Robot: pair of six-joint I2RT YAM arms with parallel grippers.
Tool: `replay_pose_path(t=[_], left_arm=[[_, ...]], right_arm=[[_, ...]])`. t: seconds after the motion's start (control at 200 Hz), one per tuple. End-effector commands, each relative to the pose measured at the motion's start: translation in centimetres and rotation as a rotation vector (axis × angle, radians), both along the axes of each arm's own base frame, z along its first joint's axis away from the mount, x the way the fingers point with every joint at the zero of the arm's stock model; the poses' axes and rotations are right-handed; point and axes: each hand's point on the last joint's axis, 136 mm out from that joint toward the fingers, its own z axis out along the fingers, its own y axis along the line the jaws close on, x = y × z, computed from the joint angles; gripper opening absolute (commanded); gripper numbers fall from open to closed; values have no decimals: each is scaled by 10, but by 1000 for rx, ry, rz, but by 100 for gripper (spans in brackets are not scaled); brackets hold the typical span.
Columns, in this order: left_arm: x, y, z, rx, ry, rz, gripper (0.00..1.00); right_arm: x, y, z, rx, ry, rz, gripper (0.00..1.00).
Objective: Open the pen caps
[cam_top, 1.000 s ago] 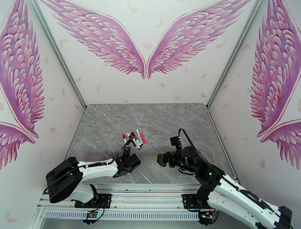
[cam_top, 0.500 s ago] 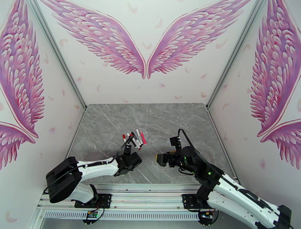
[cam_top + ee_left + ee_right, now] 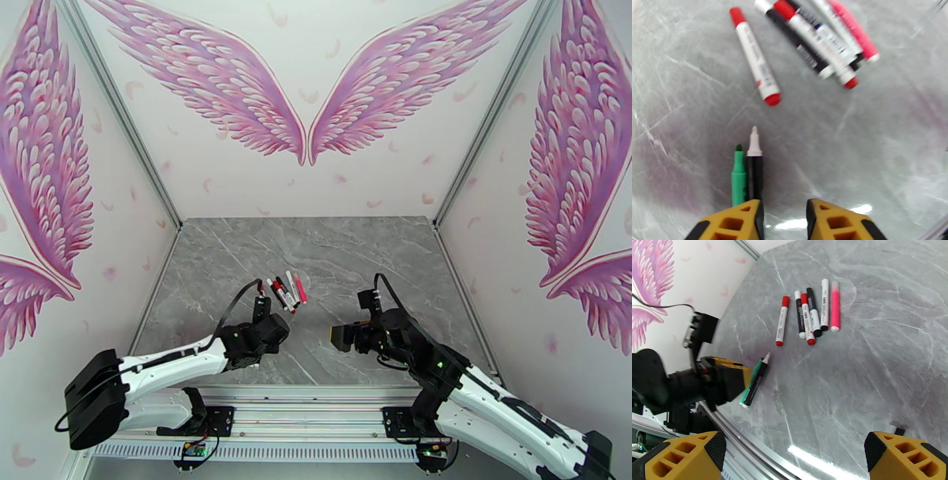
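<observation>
Grey marble table (image 3: 869,150) carries the pens. The left tool (image 3: 785,209) has its jaws apart, gripping nothing. A green pen (image 3: 738,177) and a black pen (image 3: 755,169), tips bare, lie side by side just ahead of one finger. Farther ahead lie a white pen (image 3: 757,67) with its red cap (image 3: 736,15) on and five clustered pens (image 3: 819,39). The right tool (image 3: 792,445) gapes wide, empty.

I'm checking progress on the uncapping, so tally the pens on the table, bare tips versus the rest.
Bare-tipped pens: 2
Other pens: 6
Total: 8
</observation>
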Motion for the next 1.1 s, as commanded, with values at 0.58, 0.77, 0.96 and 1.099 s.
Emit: replay_pose_path(t=[0.58,0.77,0.96,1.099], left_arm=[[-18,3,37,-313,-59,-22,47],[-21,5,35,-338,-51,-28,48],[-13,10,38,-341,-53,-2,49],[-4,22,37,-323,-41,52,50]], right_arm=[[-9,-25,-21,-107,32,-51,99],[-6,-21,-18,-120,40,-44,99],[-2,-16,-14,-123,3,-24,99],[1,-5,-8,-102,-11,15,99]])
